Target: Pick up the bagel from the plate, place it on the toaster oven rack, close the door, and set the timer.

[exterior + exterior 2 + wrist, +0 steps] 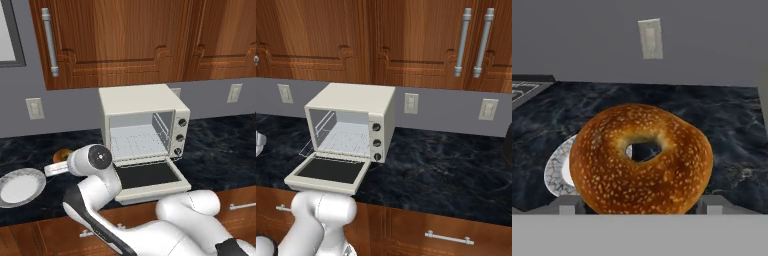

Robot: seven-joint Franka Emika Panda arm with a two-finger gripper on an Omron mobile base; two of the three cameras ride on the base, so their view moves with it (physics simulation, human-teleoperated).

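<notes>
Both base views look forward and down from behind the arm, left and right, sharing the oven [144, 127] with its open door [150, 177] on the countertop [446, 170]. The hand view sits very near the bagel [641, 160], facing the wall.

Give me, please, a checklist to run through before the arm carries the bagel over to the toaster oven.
1. Bagel between the jaws, lifted off the plate: ok.
2. Door dropped fully open: ok.
3. Toaster oven rack bare, room for the bagel: ok.
4. Route from bagel to rack free: cannot tell, the arm hides part of it.
5. Grip firm enough to carry: cannot tell.
</notes>
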